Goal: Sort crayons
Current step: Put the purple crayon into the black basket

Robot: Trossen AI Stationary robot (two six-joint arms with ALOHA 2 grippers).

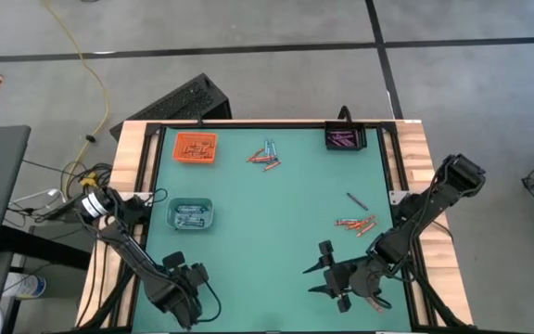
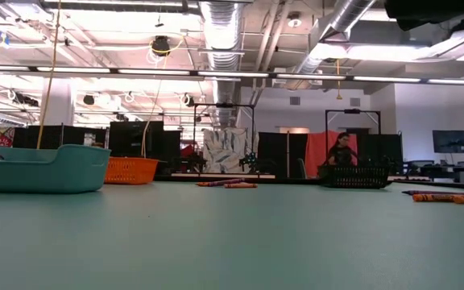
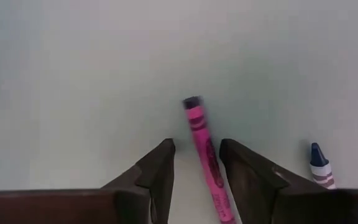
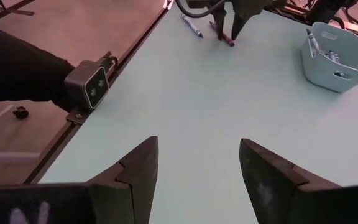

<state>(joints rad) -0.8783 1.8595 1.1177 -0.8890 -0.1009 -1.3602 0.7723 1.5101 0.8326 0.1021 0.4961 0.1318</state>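
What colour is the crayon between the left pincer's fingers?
Pink, with a dark purple tip. The crayon shows best in the left wrist view.

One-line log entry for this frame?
left gripper: open over pink crayon | right gripper: open, empty | blue crayon nearby

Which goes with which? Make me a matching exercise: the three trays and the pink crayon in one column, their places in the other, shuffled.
Things:
1. orange tray
2. black tray
3. pale blue tray
4. pink crayon

Places:
a. on the table, between the open fingers of the left gripper
b. far right corner of the table
c. left side of the table, about midway
d. far left corner of the table

Pairs: 1-d, 2-b, 3-c, 4-a
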